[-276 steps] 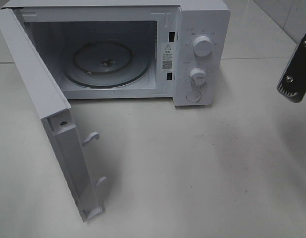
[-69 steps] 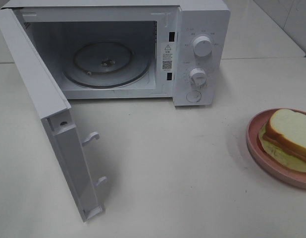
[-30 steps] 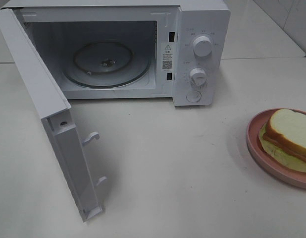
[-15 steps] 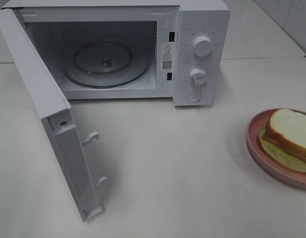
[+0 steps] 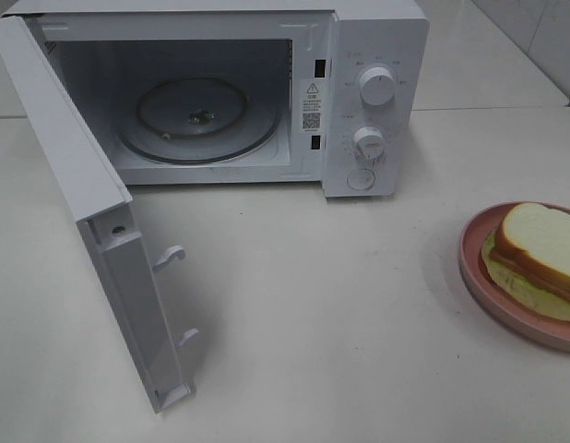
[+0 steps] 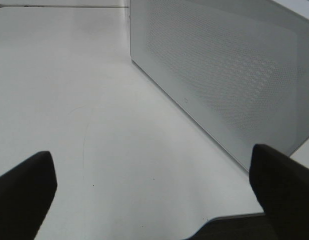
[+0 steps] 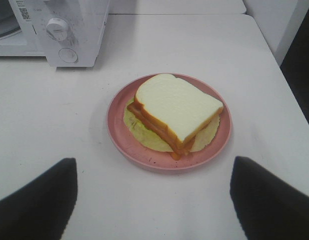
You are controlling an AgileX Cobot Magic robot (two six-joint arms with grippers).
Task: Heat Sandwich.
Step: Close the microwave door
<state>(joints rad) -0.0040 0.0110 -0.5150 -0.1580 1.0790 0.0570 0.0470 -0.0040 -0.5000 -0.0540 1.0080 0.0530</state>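
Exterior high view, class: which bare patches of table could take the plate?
Bare table lies between the open microwave door, the microwave front and the pink plate. The turntable is empty too. The right edge is crowded by the plate and sandwich.

We see a glossy white microwave [image 5: 373, 101], its glass turntable [image 5: 197, 118] shiny, a smooth matt table [image 5: 340, 305], a matt pink plate [image 7: 119, 127], and soft-looking bread [image 7: 177, 105].

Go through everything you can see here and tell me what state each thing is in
White microwave oven: door swung wide open, cavity holding only the round glass turntable.
Sandwich of white bread, lettuce and reddish filling: assembled, lying on the round pink plate.
Left gripper: open, holding nothing.
Right gripper: open, holding nothing.
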